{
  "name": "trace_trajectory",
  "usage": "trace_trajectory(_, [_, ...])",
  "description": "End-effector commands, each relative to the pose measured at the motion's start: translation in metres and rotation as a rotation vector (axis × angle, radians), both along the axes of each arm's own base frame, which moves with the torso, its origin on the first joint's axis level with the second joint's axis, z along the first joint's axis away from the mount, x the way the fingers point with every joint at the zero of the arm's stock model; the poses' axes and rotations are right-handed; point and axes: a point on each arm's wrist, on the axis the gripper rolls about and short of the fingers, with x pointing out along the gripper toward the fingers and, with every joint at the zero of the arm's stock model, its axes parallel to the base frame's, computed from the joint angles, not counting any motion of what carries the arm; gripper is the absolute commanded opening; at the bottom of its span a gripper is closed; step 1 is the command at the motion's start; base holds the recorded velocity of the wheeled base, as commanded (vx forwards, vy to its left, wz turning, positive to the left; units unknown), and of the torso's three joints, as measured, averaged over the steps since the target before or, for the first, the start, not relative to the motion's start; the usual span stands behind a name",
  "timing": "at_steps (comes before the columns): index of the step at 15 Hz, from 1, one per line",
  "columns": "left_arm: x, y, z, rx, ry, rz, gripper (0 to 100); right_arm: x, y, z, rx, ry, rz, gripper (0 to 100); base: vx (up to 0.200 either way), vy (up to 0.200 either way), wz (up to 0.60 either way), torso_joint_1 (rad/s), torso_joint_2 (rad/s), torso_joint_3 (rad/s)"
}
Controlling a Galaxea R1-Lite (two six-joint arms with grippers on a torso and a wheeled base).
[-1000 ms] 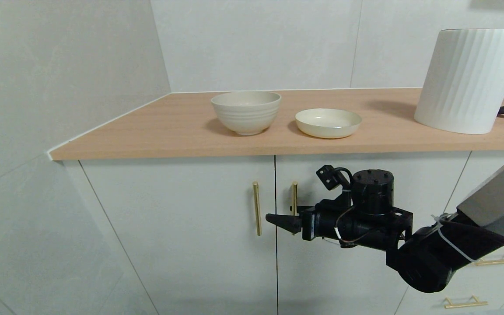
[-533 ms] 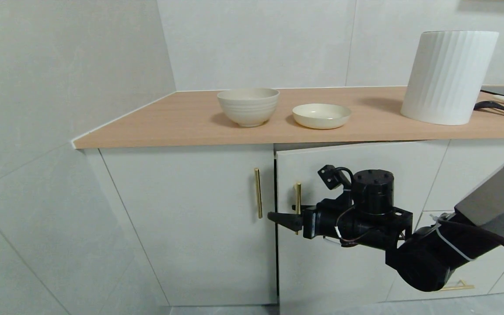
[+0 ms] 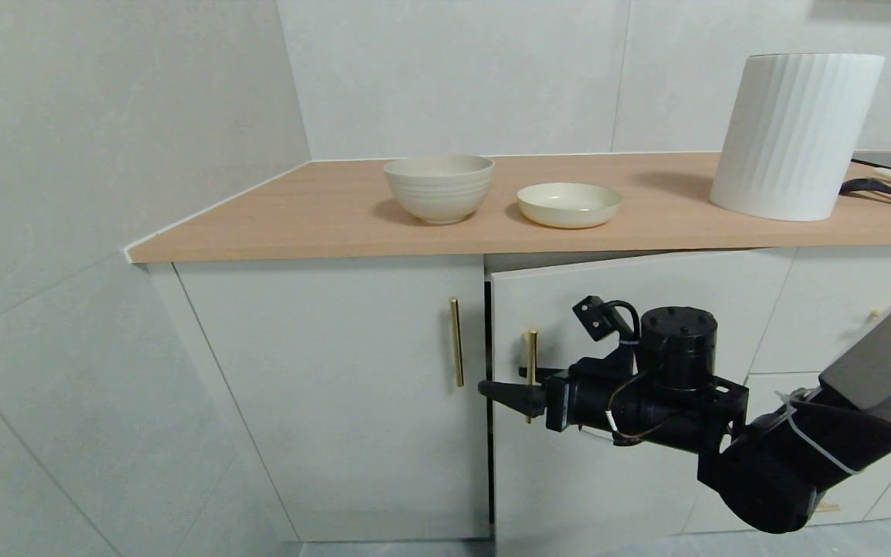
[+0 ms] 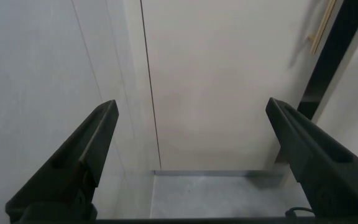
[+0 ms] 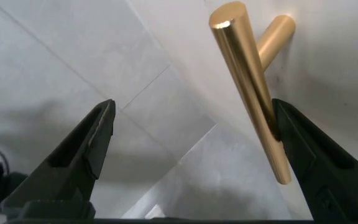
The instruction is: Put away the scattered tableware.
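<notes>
My right fingers stand wide apart around the brass handle of the right cabinet door, one finger just beside the bar and neither clamped on it. My right arm lies level, fingers pointing left. The handle stands upright, its long axis vertical, and the head view shows the door slightly ajar. My left fingers are spread too and hold nothing, low before a cabinet front. The bowl and the dish sit side by side on the surface, mouths up.
</notes>
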Motion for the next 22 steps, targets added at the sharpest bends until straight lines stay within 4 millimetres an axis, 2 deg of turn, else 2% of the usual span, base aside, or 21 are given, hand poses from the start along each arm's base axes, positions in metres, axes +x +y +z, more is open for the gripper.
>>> trace_trajectory(1, [0.0,0.0,0.0,0.001,0.0,0.001,100,-0.009,-0.006,0.005,-0.001,0.003,0.003,100,0.0,0.0,0.0,0.0,0.0,0.0])
trace_trajectory(4, [0.0,0.0,0.0,0.015,-0.001,-0.001,100,-0.019,-0.01,0.011,0.002,0.002,0.012,100,0.0,0.0,0.0,0.0,0.0,0.0])
trace_trajectory(7, [0.0,0.0,0.003,-0.008,-0.022,0.002,100,-0.045,-0.006,0.019,0.004,0.001,0.067,100,0.0,0.0,0.0,0.0,0.0,0.0])
trace_trajectory(9, [-0.01,-0.003,0.037,-0.001,-0.15,-0.124,100,-0.059,-0.007,0.029,0.018,-0.019,0.095,100,0.0,0.0,0.0,0.0,0.0,0.0])
trace_trajectory(12, [-0.008,-0.007,0.093,-0.02,0.031,-0.341,100,-0.062,-0.007,0.031,0.02,-0.024,0.103,100,0.0,0.0,0.0,0.0,0.0,0.0])
trace_trajectory(13, [0.003,-0.009,0.109,-0.033,0.076,-0.423,100,-0.063,-0.007,0.031,0.02,-0.024,0.103,100,0.0,0.0,0.0,0.0,0.0,0.0])
trace_trajectory(15, [0.041,-0.012,0.142,-0.104,0.186,-0.583,100,-0.063,-0.008,0.03,0.017,-0.02,0.101,100,0.0,0.0,0.0,0.0,0.0,0.0])
trace_trajectory(17, [0.092,-0.016,0.155,-0.165,0.311,-0.701,100,-0.064,-0.009,0.028,0.011,-0.014,0.102,100,0.0,0.0,0.0,0.0,0.0,0.0])
trace_trajectory(20, [0.162,-0.026,0.137,-0.233,0.471,-0.835,100,-0.065,-0.009,0.025,0.004,-0.008,0.103,100,0.0,0.0,0.0,0.0,0.0,0.0])
trace_trajectory(21, [0.182,-0.031,0.121,-0.251,0.538,-0.849,100,-0.065,-0.009,0.025,0.004,-0.006,0.103,100,0.0,0.0,0.0,0.0,0.0,0.0])
trace_trajectory(22, [0.191,-0.035,0.102,-0.272,0.622,-0.856,100,-0.065,-0.009,0.025,0.004,-0.008,0.103,100,0.0,0.0,0.0,0.0,0.0,0.0])
